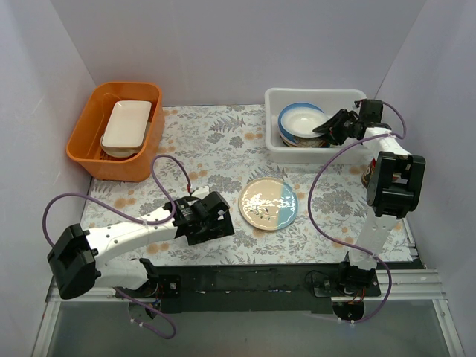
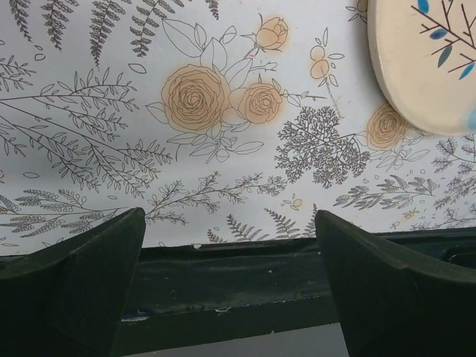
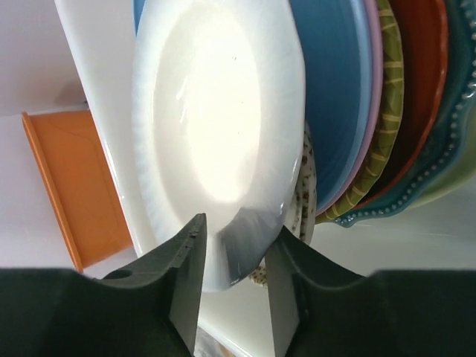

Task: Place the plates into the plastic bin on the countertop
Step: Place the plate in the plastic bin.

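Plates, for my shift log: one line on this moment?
right gripper: open astride white plate rim; left gripper: open, empty; cream plate: on countertop

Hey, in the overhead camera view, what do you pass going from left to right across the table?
orange tub → left hand → cream-and-blue plate → plastic bin. The right hand overlaps the bin, so it is left out.

Lab booth: plain white walls (image 1: pixel 223 44) box in the countertop (image 1: pixel 223 149).
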